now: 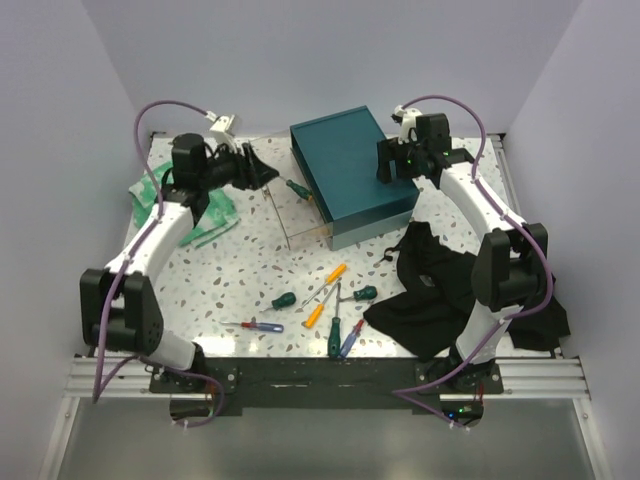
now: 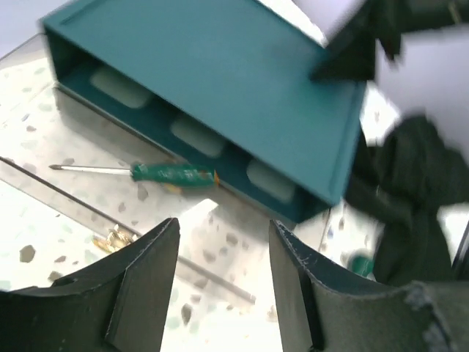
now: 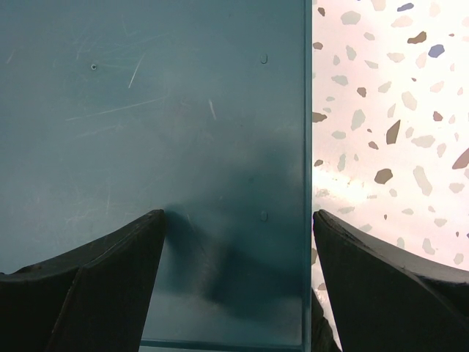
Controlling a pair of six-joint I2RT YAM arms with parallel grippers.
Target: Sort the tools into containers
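A green-handled screwdriver (image 1: pixel 297 188) lies inside the clear box (image 1: pixel 290 228), next to the dark-teal box (image 1: pixel 350 170). It also shows in the left wrist view (image 2: pixel 172 174), below the teal box (image 2: pixel 220 81). My left gripper (image 1: pixel 262 172) is open and empty, just left of that screwdriver and above the clear box's rim (image 2: pixel 73 202). My right gripper (image 1: pixel 385 162) is open and empty above the teal box (image 3: pixel 146 110), its jaws straddling the box's right edge. Several screwdrivers lie loose on the table: green (image 1: pixel 283 300), orange (image 1: pixel 336 272), red-and-blue (image 1: pixel 262 325).
A black cloth (image 1: pixel 440 290) is heaped at the right by the right arm, and shows in the left wrist view (image 2: pixel 410 191). A green-white cloth (image 1: pixel 215 212) lies under the left arm. More screwdrivers (image 1: pixel 333 338) lie near the front edge.
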